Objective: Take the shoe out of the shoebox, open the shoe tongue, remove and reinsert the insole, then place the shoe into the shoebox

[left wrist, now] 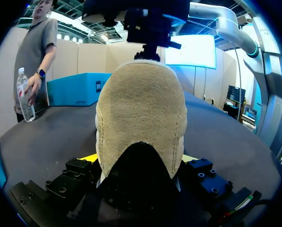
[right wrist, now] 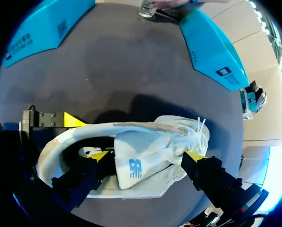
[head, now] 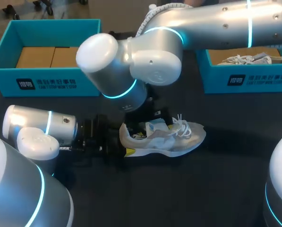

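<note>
1. Far left, the left shoebox (head: 55,82) is seen at the back of the tabletop (head: 188,194), with only cardboard inside.
2. Next along is the left claw (left wrist: 138,160). It is clamped on the heel (left wrist: 141,113) of the shoe (head: 166,139), with a yellow tip pressed to each side.
3. In the centre, the shoe is set on its sole on the tabletop, outside both boxes. Its long axis is laid left to right, heel at the left claw, toe pointing right.
4. Over the shoe's mouth the right claw (right wrist: 147,156) is hung from the arm that enters on the right.
   - Its fingers are spread wide along the shoe's length, one tip sunk in the opening, the other by the laces (head: 181,124).
   - The tongue (right wrist: 138,165) is straddled, and no pinch on it can be made out.
5. The tongue is found directly between the right claw's tips, so the right arm is judged nearer. A pull towards the toe, along that axis, seems called for.
6. Far right, the right shoebox (head: 254,78) is seen, with a second shoe (head: 254,59) inside.
</note>
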